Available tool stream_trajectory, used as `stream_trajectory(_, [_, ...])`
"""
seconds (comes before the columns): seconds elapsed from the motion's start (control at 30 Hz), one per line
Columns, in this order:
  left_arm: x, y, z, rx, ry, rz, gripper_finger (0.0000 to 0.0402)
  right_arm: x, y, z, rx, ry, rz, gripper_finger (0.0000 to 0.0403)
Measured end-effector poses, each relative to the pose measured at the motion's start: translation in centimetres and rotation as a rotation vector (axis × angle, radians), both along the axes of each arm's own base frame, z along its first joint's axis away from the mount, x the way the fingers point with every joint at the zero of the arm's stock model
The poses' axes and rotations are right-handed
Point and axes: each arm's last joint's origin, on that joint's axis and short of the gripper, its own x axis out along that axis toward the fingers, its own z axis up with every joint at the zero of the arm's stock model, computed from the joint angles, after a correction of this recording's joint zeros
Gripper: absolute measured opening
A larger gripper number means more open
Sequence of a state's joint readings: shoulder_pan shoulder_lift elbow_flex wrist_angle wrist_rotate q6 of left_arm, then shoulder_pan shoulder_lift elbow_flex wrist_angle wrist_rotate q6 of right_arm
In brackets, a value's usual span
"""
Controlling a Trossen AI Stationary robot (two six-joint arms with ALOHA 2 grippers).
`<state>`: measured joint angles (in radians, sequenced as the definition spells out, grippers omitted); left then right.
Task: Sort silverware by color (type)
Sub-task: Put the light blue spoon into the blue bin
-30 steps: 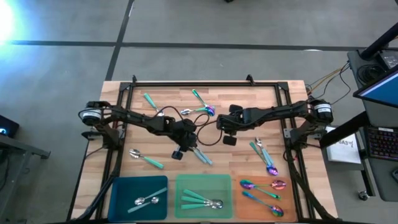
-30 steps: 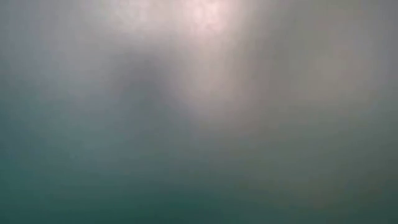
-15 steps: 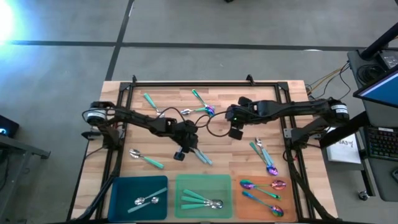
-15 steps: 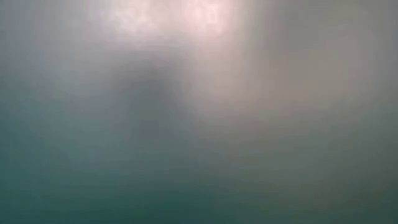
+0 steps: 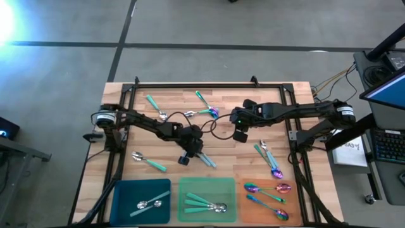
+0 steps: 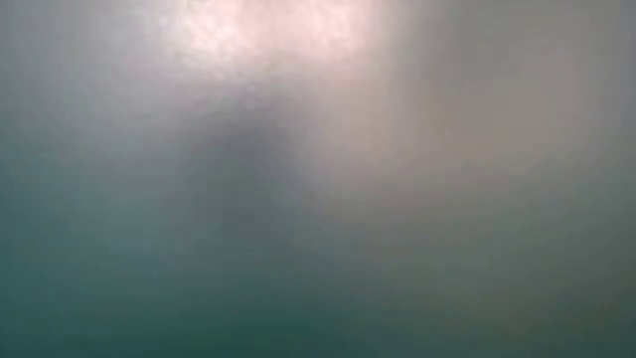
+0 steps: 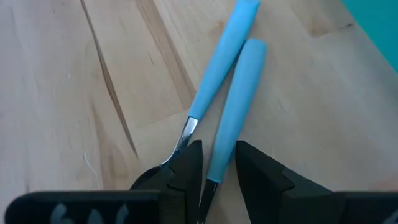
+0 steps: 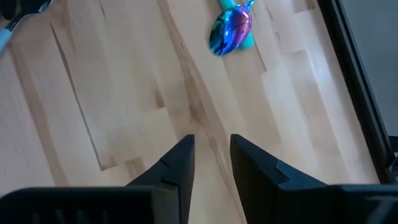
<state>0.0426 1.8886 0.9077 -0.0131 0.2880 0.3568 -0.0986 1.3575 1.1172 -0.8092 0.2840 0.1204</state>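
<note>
Two pale-blue-handled spoons [image 5: 206,159] lie side by side on the wooden table, just beyond the green tray [image 5: 190,186]. My left gripper [image 7: 219,171] is low over them, open by a narrow gap. Its fingers stand on either side of one spoon's handle [image 7: 233,112], near its neck. The other spoon [image 7: 217,68] lies right beside it, its neck passing under one finger [image 7: 186,168]. My right gripper [image 8: 211,155] hangs open above bare wood at mid-table, holding nothing. An iridescent spoon bowl [image 8: 231,30] lies beyond it. The low view shows only haze. My left gripper comes slanting down from the table's left and far side, its fingers across the pale blue handle [image 7: 219,163]. Whether they touch the handle or the spoon beside it, I cannot tell. Both spoons lie flat on the table.
A blue tray [image 5: 126,190], the green tray and an orange tray [image 5: 243,206] line the near edge, each holding spoons. Loose spoons lie at far left [image 5: 154,104], near left [image 5: 147,161], far centre [image 5: 202,101] and right [image 5: 269,158]. A black frame [image 5: 209,84] rims the table.
My left gripper has sunk toward the two pale blue spoons, its fingers coming down around one handle. My right gripper has risen and drawn back toward the table's right edge. The spoons have not moved.
</note>
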Motion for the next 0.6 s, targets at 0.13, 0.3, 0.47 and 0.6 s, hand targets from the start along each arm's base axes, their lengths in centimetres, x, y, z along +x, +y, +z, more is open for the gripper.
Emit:
stream_trajectory(0.13, [-0.01,0.0,-0.74,-0.019,0.036,0.031,0.0081,-0.14,0.01,-0.45,0.003,0.015,-0.002,0.0095])
stream_trajectory(0.3, [-0.08,0.03,-0.69,-0.037,0.058,0.089,0.0044,-0.33,0.03,-0.94,0.004,0.032,-0.003,0.0091])
stream_trajectory(0.47, [-0.19,-0.05,-0.74,-0.074,0.087,0.132,0.0015,-0.37,0.04,-1.05,0.005,0.036,-0.003,0.0095])
stream_trajectory(0.6, [-0.37,-0.39,-0.11,-0.101,0.081,0.106,0.001,-0.37,0.04,-1.05,0.004,0.036,-0.003,0.0095])
